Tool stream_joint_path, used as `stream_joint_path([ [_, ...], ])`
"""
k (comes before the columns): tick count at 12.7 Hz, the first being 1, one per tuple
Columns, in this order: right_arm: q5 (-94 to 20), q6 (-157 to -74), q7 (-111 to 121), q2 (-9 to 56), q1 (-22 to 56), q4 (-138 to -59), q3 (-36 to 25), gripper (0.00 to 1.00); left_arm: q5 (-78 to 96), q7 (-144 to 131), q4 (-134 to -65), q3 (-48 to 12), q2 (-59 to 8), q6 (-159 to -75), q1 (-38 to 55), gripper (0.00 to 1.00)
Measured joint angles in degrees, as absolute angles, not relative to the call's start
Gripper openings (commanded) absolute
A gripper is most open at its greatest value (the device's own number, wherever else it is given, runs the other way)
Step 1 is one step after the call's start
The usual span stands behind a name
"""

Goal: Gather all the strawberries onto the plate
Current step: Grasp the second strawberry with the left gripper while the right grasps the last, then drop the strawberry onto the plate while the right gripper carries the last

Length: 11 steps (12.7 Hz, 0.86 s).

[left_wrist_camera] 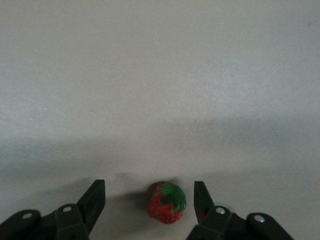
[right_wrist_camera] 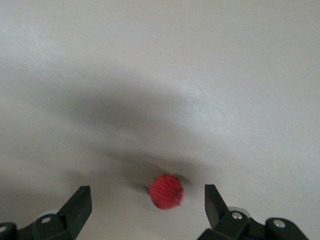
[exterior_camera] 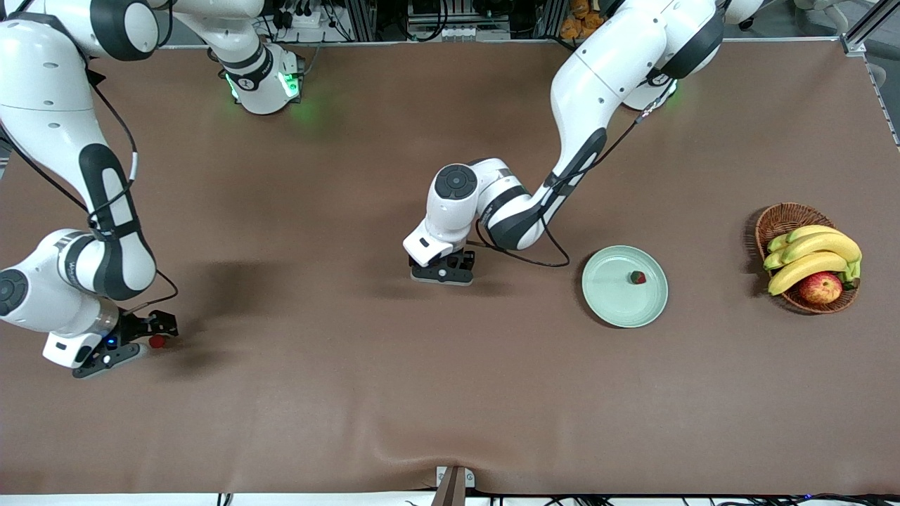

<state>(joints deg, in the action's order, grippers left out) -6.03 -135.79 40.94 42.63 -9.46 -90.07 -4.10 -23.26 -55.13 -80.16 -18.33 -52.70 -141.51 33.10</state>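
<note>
The pale green plate (exterior_camera: pixel 610 299) lies toward the left arm's end of the table, and one strawberry (exterior_camera: pixel 638 277) rests in it. My left gripper (exterior_camera: pixel 443 273) is low over the table's middle. In the left wrist view the left gripper (left_wrist_camera: pixel 149 184) is open around a second strawberry (left_wrist_camera: pixel 167 203) with a green cap, and there is a gap on each side of the berry. My right gripper (exterior_camera: pixel 144 343) is down at the right arm's end. It stands open (right_wrist_camera: pixel 147 188) around a third strawberry (right_wrist_camera: pixel 166 191), which also shows from the front (exterior_camera: pixel 157 341), without touching it.
A brown wicker basket (exterior_camera: pixel 780 214) sits past the plate at the left arm's end, holding bananas (exterior_camera: pixel 815 256) and a red-yellow apple (exterior_camera: pixel 820 287). Brown cloth covers the table, with a ripple at its front edge (exterior_camera: pixel 394 439).
</note>
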Motion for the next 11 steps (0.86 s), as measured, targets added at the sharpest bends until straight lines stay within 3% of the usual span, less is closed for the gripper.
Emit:
stream_joint_path([
  [3, -5.9, -135.8, 41.2, 44.0, -10.2, -90.1, -4.1, 1.00, -23.3, -55.2, -79.9, -14.5, -53.8, -142.3, 37.3, 0.57],
  [4, -5.9, -135.8, 41.2, 44.5, -10.2, -90.1, -4.0, 0.88, -23.3, -55.2, -79.7, -13.8, -53.8, -142.2, 38.0, 0.48],
  [6, -5.8, -135.9, 41.2, 44.9, -10.2, -90.1, -3.9, 0.62, -23.3, -55.2, -79.4, -13.7, -53.8, -142.2, 38.1, 0.02],
  [10, -5.7, -136.2, 44.4, 45.0, -10.2, -89.8, -3.7, 0.05, -23.3, -55.2, -79.0, -13.6, -53.6, -142.2, 38.0, 0.00],
  [11, -5.6, -136.2, 44.8, 45.0, -10.2, -89.5, -3.7, 0.00, -23.3, -55.4, -78.6, -13.5, -53.2, -141.5, 37.5, 0.00],
])
